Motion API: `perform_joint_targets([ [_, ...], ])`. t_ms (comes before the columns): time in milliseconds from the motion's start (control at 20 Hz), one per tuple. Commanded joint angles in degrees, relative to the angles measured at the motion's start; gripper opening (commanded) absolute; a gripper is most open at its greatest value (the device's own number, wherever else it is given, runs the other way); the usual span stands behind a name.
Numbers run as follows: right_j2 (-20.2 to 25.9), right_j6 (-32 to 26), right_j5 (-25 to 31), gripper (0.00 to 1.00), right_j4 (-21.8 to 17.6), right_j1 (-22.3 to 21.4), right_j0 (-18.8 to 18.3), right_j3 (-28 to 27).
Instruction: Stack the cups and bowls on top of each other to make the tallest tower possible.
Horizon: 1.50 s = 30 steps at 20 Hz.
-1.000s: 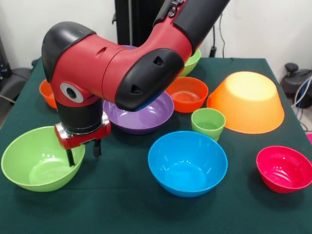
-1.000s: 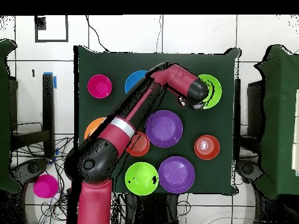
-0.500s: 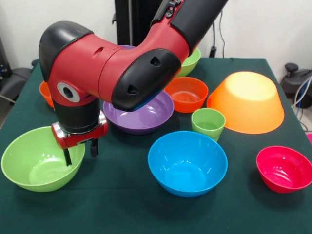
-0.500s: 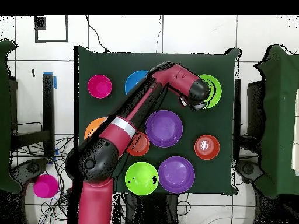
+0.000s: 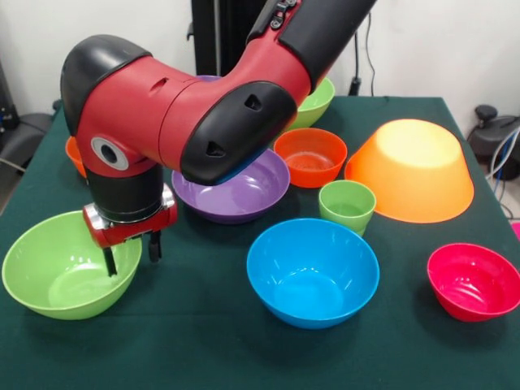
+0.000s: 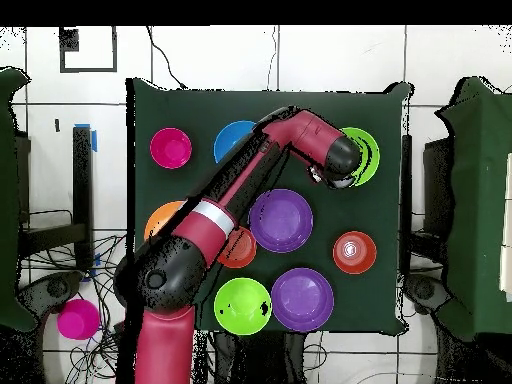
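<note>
My gripper [image 5: 131, 253] is open and straddles the right rim of a light-green bowl [image 5: 57, 272] at the front left. One finger [image 5: 109, 260] hangs inside the bowl and the other stands outside it. A light-green cup [image 5: 347, 207] stands upright at mid-table, apart from the gripper. Around it are a purple bowl [image 5: 236, 193], an orange-red bowl [image 5: 310, 156], a blue bowl [image 5: 313, 270], a pink-red bowl [image 5: 474, 281] and a large orange-yellow bowl [image 5: 410, 169] lying upside down. From overhead, the arm's wrist [image 6: 335, 160] covers part of that green bowl [image 6: 371, 155] and hides the gripper.
A second green bowl [image 5: 319, 102] and an orange bowl [image 5: 75, 153] sit partly hidden behind the arm. Overhead, another purple bowl [image 6: 302, 298] and a green bowl [image 6: 243, 305] lie near the robot's base. The arm [image 6: 230, 215] crosses the table diagonally.
The gripper has drifted slightly left in the front view, still astride the green bowl's rim. The bowls and the cup have not moved.
</note>
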Motion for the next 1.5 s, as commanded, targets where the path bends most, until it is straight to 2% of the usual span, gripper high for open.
perform_joint_targets([
  [50, 4.03, 2.03, 0.84, 1.00, 1.68, -0.57, -1.88, -3.79],
  [400, 4.10, 3.62, 1.65, 1.00, 2.24, -0.35, -0.71, -1.64],
  [850, 3.40, 4.10, -0.78, 1.00, 1.40, -0.17, -2.81, -5.49],
  [1500, 1.78, 6.00, -2.64, 1.00, 1.28, -0.70, -2.32, -5.65],
])
